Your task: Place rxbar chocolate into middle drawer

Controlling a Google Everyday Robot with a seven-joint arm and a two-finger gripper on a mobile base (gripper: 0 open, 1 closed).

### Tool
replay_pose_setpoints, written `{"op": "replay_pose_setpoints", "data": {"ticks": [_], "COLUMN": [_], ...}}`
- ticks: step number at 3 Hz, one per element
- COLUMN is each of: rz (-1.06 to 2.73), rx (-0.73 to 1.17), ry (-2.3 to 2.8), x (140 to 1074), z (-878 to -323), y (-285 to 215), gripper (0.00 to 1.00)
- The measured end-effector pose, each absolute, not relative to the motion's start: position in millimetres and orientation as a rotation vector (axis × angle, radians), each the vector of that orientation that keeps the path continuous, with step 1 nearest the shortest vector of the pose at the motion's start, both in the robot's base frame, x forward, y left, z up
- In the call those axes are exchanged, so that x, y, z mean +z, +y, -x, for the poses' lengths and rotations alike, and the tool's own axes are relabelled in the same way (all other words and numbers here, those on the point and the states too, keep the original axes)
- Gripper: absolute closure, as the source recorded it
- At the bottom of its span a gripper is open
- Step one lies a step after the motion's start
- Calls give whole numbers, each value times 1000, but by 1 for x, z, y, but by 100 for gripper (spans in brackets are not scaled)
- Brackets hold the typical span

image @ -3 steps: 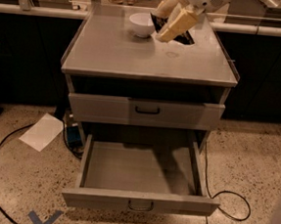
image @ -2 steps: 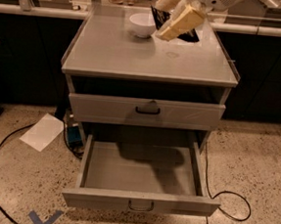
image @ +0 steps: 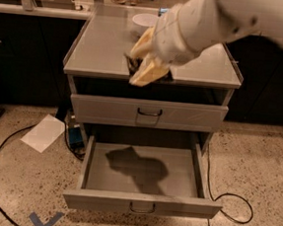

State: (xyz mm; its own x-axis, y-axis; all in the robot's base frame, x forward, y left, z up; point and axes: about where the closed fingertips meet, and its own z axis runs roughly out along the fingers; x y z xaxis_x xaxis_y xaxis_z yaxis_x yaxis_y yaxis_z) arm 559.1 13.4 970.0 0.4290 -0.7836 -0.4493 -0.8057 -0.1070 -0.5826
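My gripper, with pale yellow fingers, hangs at the front edge of the cabinet top, above the open drawer. It is shut on a small dark bar, the rxbar chocolate, whose end pokes out at the left of the fingers. The middle drawer is the lowest grey one. It is pulled fully out, and only the arm's shadow lies on its floor. The white arm reaches in from the upper right.
A shut grey drawer sits just above the open one. A white bowl stands at the back of the cabinet top. On the floor lie a white sheet, a blue object, cables and a blue tape mark.
The gripper has come forward and down with the bar, from beside the bowl at the back of the top to its front edge above the open drawer.
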Motion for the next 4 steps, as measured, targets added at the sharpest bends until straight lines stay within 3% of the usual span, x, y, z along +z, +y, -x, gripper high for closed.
{"op": "replay_pose_setpoints", "data": {"ticks": [1,4], "rz": [2027,2123], "rx": [167,257], "ry": [1470,1522], "x": [823,750], "z": [-562,-532], "y": [44,49], "gripper": [100,100]}}
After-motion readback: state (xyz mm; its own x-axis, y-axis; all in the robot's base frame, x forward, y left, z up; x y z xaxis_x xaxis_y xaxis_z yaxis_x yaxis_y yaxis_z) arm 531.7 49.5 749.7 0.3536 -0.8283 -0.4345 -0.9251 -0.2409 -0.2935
